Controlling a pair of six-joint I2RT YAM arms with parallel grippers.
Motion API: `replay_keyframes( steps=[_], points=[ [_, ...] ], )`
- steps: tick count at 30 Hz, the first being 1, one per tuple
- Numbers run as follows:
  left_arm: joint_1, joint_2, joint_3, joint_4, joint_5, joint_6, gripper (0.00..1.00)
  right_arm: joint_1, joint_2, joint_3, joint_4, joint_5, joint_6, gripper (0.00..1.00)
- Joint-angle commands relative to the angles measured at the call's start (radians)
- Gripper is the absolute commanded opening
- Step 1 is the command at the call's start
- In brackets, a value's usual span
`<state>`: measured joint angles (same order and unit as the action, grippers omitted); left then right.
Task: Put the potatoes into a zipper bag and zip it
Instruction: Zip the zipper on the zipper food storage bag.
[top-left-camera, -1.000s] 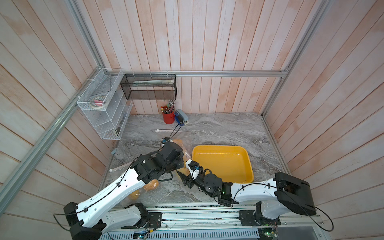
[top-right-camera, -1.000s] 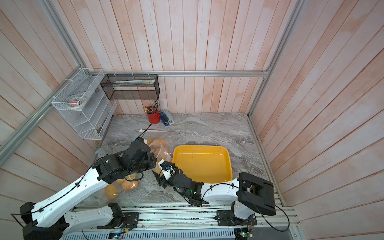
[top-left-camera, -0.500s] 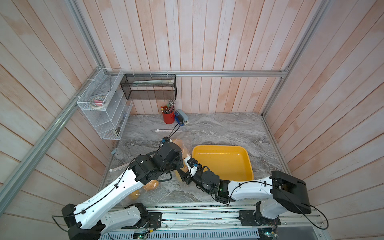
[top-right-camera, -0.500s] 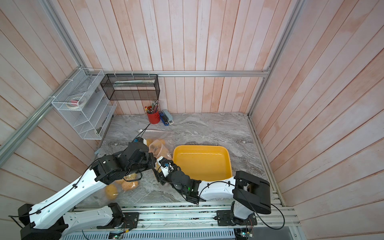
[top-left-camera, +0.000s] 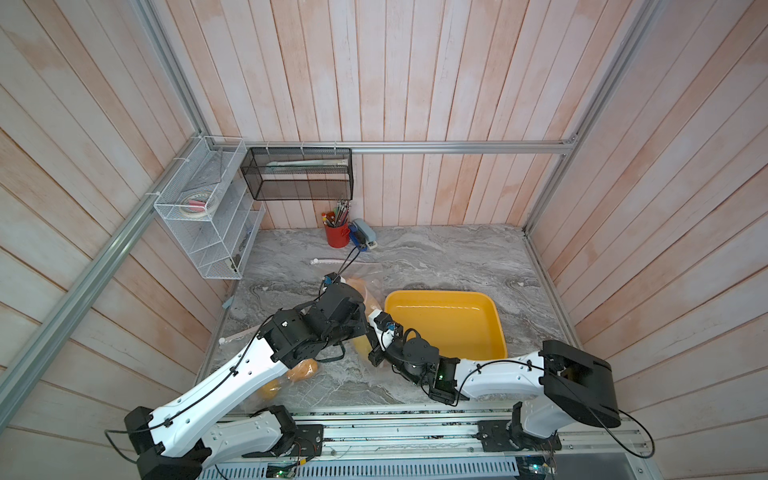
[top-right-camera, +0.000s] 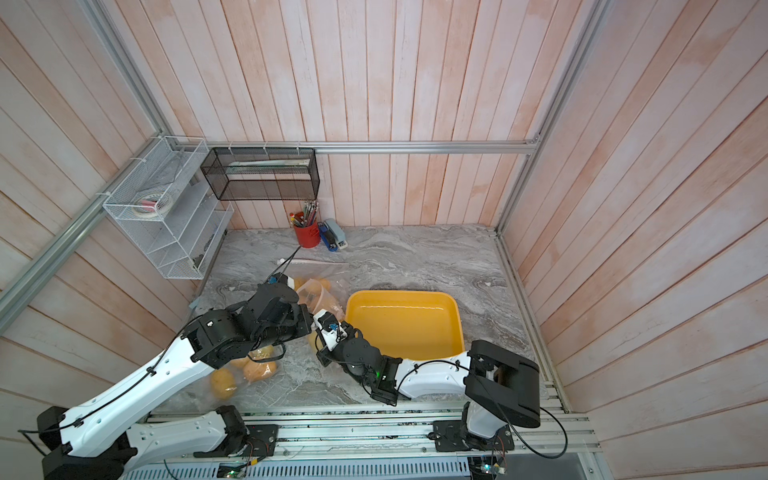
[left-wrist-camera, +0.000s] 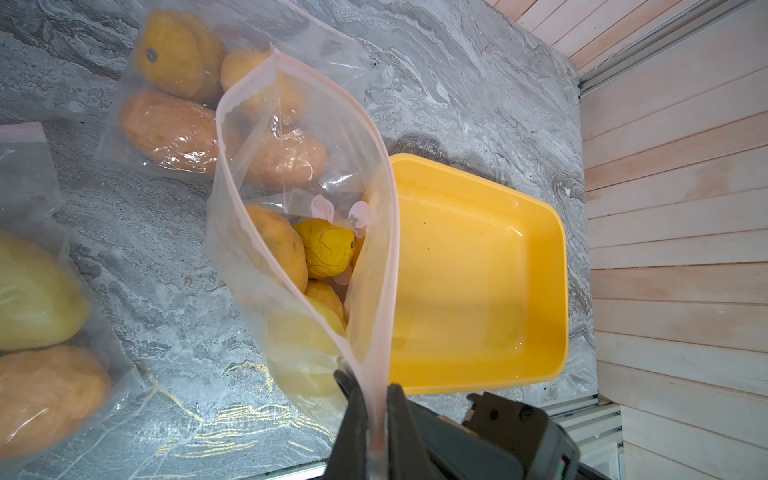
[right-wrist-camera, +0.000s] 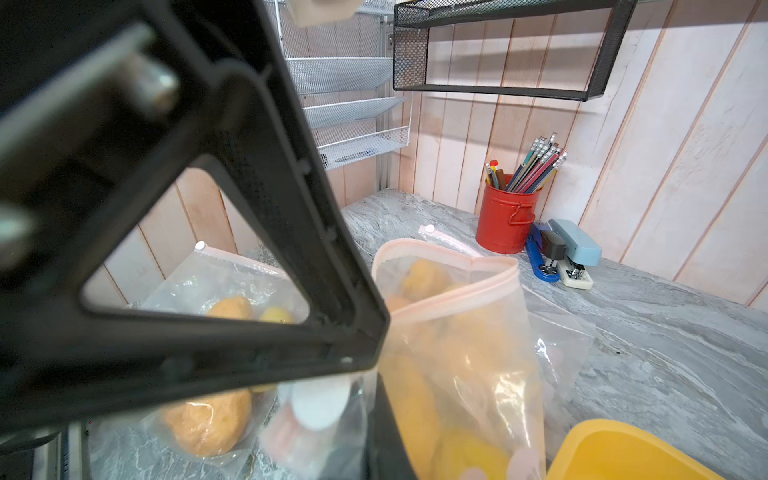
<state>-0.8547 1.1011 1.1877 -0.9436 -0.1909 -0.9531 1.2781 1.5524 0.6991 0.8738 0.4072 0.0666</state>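
Note:
A clear zipper bag (left-wrist-camera: 299, 166) with a pink zip rim stands open, left of the yellow tray. Several potatoes (left-wrist-camera: 328, 253) lie inside it. My left gripper (left-wrist-camera: 374, 415) is shut on the bag's rim at its near end. My right gripper (right-wrist-camera: 374, 449) is shut on the bag's film beside the white slider (right-wrist-camera: 320, 401); the left gripper's black body hides much of that view. In both top views the two grippers meet at the bag (top-left-camera: 365, 291) (top-right-camera: 320, 295), left gripper (top-left-camera: 360, 323) beside right gripper (top-left-camera: 371, 312).
The yellow tray (top-left-camera: 444, 328) holds nothing. Two other clear bags hold potatoes (top-right-camera: 259, 372) (left-wrist-camera: 174, 129), front left and behind. A red pencil cup (top-left-camera: 336, 235) and a stapler (top-left-camera: 363, 235) stand at the back wall. A white wire rack (top-left-camera: 208, 216) hangs left.
My right gripper has moved up to the bag's near end and its jaws have closed there. The left gripper has kept its hold on the rim.

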Motion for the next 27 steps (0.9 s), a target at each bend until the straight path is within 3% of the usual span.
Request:
replay_keyframes(
  steps=[1,18,27],
  points=[
    [0.005,0.024,0.031,-0.018,-0.031,0.015,0.00,-0.002,-0.043,-0.036,0.055,-0.026,-0.011,0.00],
    [0.175,0.097,0.087,-0.027,-0.048,0.042,0.00,0.047,-0.191,-0.211,0.197,-0.126,-0.059,0.00],
    [0.341,0.091,0.076,-0.049,-0.079,0.051,0.00,0.054,-0.270,-0.279,0.220,-0.125,-0.059,0.00]
  ],
)
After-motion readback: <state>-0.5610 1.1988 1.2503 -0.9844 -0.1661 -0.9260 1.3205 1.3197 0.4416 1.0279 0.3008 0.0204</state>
